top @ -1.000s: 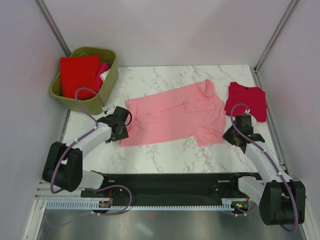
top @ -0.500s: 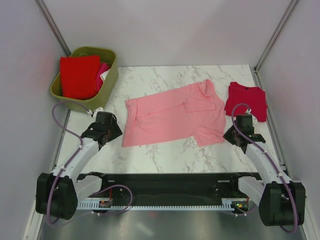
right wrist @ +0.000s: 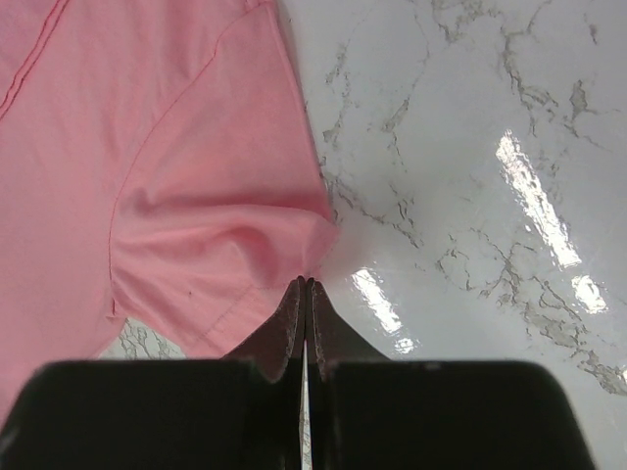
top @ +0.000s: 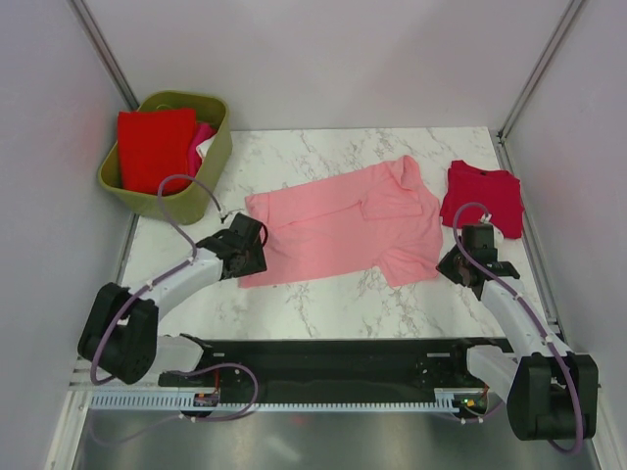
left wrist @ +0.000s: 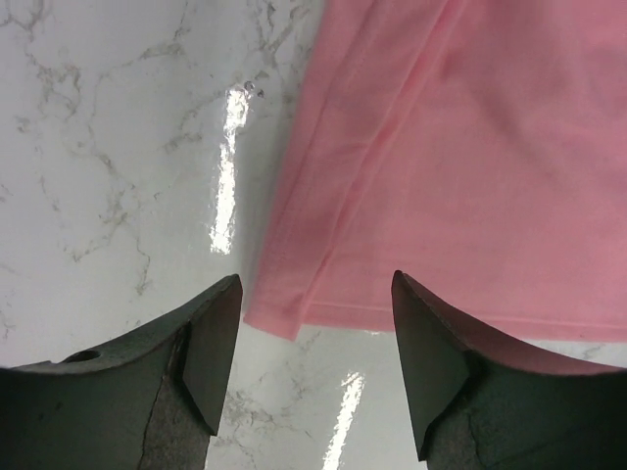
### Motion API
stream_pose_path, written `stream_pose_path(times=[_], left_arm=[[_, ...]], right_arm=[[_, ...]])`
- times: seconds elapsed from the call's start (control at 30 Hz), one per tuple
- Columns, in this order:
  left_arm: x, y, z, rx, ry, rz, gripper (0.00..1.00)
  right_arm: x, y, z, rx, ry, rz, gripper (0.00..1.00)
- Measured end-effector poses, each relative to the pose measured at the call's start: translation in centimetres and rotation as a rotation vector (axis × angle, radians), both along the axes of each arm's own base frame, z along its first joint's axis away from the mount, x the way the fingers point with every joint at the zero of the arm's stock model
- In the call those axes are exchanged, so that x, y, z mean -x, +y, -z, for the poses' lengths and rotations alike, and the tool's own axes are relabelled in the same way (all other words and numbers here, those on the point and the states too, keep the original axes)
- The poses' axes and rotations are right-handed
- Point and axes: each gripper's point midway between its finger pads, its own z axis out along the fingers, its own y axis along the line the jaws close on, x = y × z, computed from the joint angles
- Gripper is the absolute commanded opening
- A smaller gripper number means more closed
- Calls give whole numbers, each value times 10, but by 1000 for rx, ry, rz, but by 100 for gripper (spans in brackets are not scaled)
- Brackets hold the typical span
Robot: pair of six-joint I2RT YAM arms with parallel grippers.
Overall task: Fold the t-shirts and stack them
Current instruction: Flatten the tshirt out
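Marble-patterned bench [top: 323, 294]: carries every item below. Light pink t-shirt [top: 343, 230]: lying flat and partly folded between the two claws, apparently laid out so that the next fold can begin. Its lower hem corner lies just ahead of and between the tips of the left claw [left wrist: 313, 286], and its sleeve hem lies at the tips of the right claw [right wrist: 306, 286]. Olive-green basket [top: 157, 204]: well beyond and outboard of the left claw, holding a bright red shirt [top: 155, 147] with hot pink cloth [top: 202, 135] beside it, likely the waiting supply. Dark crimson t-shirt [top: 482, 194]: compact, seemingly folded, just beyond the right claw, probably the start of the stack. Left arm [top: 171, 284]: reached forward and inward, low over the bench, claw spread wide with nothing in it, straddling the hem corner. Right arm [top: 514, 308]: elbow bent, claw pressed shut, cloth puckered at its tips; whether any is pinched cannot be told.
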Motion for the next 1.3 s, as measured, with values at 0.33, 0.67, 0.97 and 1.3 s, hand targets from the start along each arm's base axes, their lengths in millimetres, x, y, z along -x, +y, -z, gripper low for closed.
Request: stream_pose_path(times=[0.33,0.67,0.97,1.3], left_arm=[[-24,6,25,-178,151,-6,68],[-35,35,25,-211,189,-100,71],[-40,55,25,-197,209,-174,71],[-40,83,27,-112,212,-281,71]], right_arm=[[0,1,0,-6,0,-5,0],[0,-1,2,-5,9,1,0],[0,-8,1,-7,7,32,0],[2,-11,0,-23,9,42,0]])
